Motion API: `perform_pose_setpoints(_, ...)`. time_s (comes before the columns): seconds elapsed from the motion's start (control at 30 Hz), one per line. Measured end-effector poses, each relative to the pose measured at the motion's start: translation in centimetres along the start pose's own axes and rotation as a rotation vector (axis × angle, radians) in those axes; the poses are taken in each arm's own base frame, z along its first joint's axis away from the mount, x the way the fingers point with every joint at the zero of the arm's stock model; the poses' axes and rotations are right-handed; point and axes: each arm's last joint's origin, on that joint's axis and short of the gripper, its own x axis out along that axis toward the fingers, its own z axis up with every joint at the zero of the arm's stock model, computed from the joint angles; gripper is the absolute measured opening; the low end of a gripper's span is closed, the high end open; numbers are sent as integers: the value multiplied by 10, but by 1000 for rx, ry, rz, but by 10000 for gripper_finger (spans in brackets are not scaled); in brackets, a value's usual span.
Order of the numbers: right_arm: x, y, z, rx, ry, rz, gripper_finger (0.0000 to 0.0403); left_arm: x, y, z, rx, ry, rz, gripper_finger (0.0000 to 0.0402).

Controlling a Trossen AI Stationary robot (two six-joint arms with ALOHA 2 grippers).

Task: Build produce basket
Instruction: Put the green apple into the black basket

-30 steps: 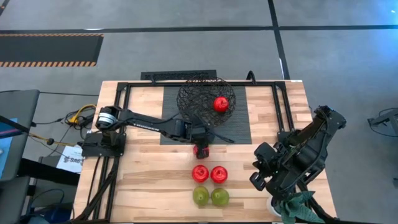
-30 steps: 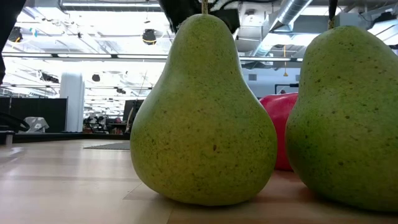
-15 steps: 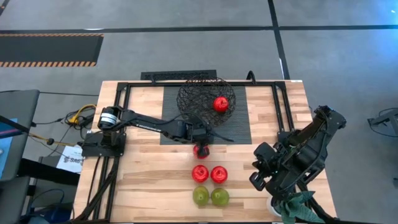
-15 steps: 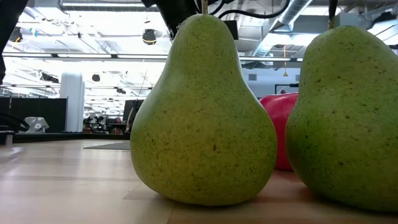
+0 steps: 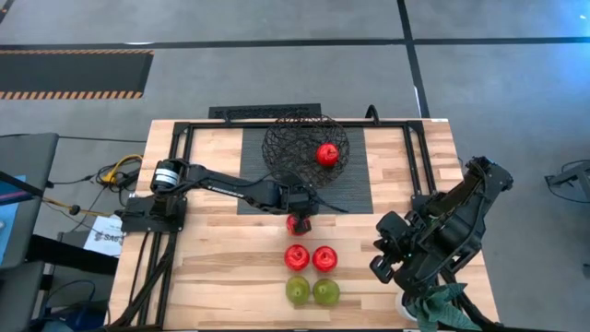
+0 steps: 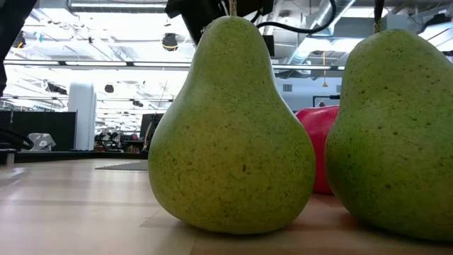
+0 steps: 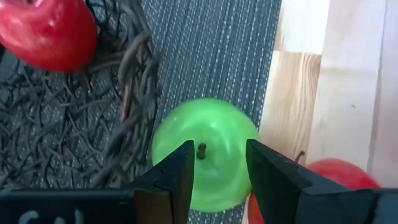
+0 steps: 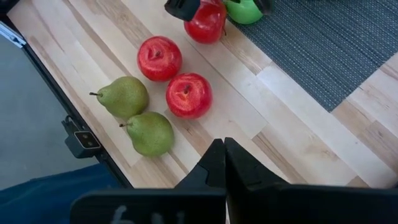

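Observation:
A bright green apple rests on the ribbed mat's near edge, against the outside of the black wire basket. My left gripper is open just above it, one finger on each side of the stem; in the high view the gripper hides the apple. One red apple lies in the basket. Another red apple sits on the wood beside the green one. Two red apples and two pears stand nearer the front. My right gripper is shut and empty at the table's right.
The two pears fill the low view, with a red apple behind them. A black frame edges the table. Bare wood lies between the fruit rows and my right arm.
My left gripper has come down a little over the green apple by the basket.

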Motion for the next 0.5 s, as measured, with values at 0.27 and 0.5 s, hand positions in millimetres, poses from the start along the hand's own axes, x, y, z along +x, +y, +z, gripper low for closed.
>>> perform_pose_setpoints(0.27,0,-1,0,-6,0,-5,7,4,9,1,-23,8,-4,134)
perform_pose_setpoints(0.5,0,-1,0,-7,0,-6,7,14,9,0,-52,35,-61,134)
